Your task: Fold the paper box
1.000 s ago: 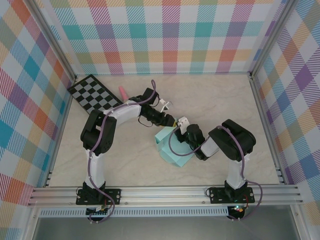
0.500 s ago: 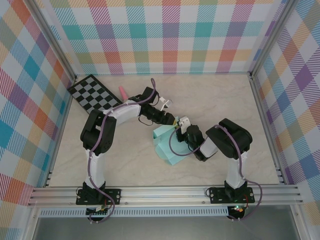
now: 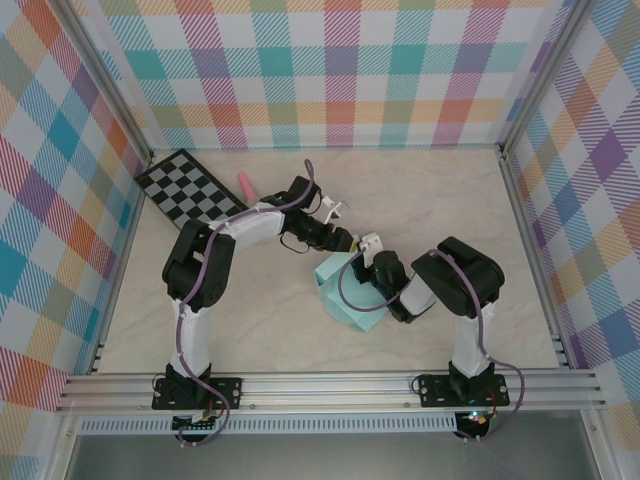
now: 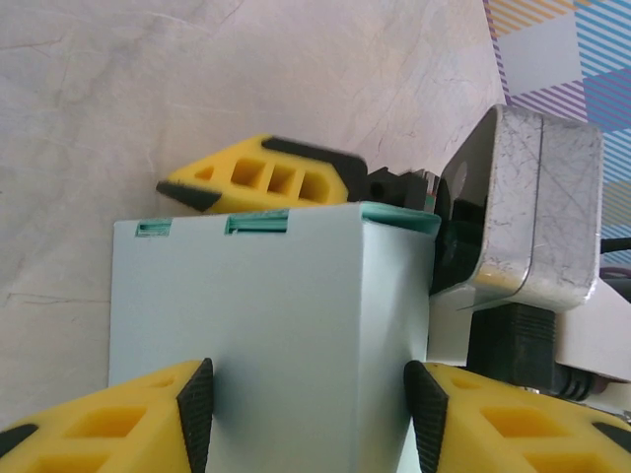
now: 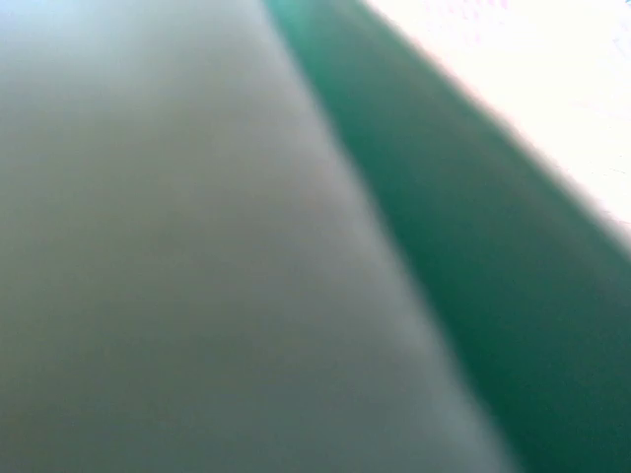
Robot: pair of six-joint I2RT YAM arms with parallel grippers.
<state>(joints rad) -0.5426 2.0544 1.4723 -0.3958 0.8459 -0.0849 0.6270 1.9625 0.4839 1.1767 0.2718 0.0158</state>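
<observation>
The paper box point(image 3: 350, 300), pale mint-cyan card partly folded up, lies at the table's middle between the two arms. My left gripper point(image 3: 340, 241) is at its far end. In the left wrist view the box point(image 4: 276, 325) stands between its black pads point(image 4: 195, 412), which press on the card's two sides. My right gripper point(image 3: 368, 256) is at the box's right far corner. One of its yellow fingers point(image 4: 261, 182) lies along the box's far edge, and the other is hidden. Blurred mint card point(image 5: 197, 246) covers the right wrist view.
A black-and-white checkerboard point(image 3: 190, 188) lies at the back left with a small pink thing point(image 3: 243, 183) beside it. Plaid walls close three sides. An aluminium rail point(image 3: 330, 388) runs along the near edge. Bare table lies to the right and near left.
The box shifted slightly left and then back right between the grippers. Both arms have stayed close together at its far end.
</observation>
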